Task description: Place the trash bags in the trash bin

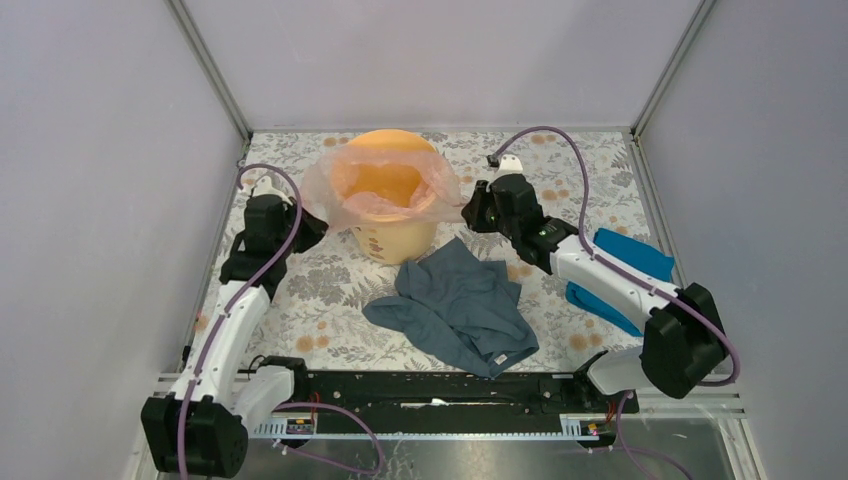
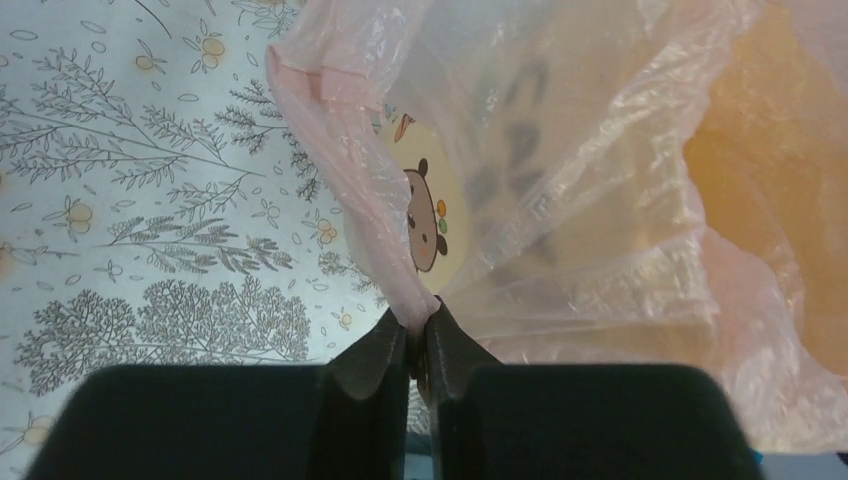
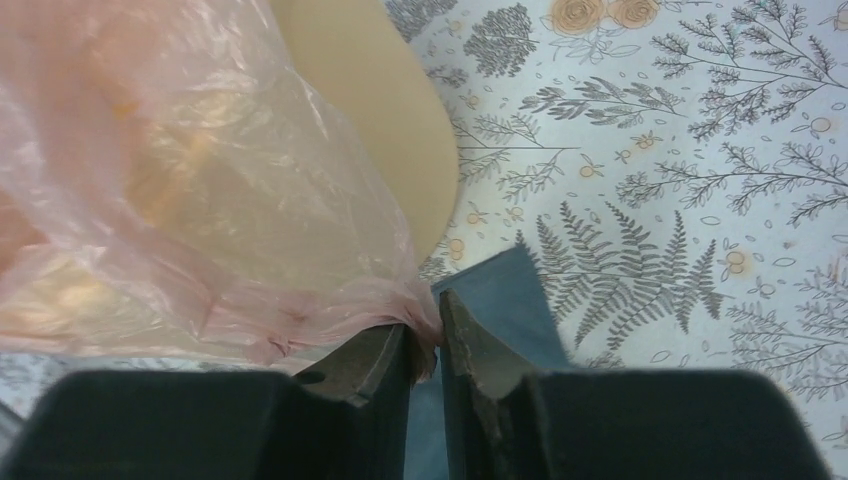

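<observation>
You see: trash bag [image 1: 328, 188] translucent pale pink | trash bin [image 1: 395, 240] yellow-orange, small printed figures | table cover [image 1: 320, 290] white, grey foliage, orange blossoms | garment [image 1: 460, 305] grey-blue | cloth [image 1: 635, 255] bright blue

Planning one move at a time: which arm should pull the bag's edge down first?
Left, probably: the left pincer and right pincer both grip the bag, but the garment lies under the right.

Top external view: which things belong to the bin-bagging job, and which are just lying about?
Job: pink trash bag, yellow trash bin, left gripper and right gripper, each shut on a bag edge.
Lying about: grey-blue garment, bright blue folded cloth.
</observation>
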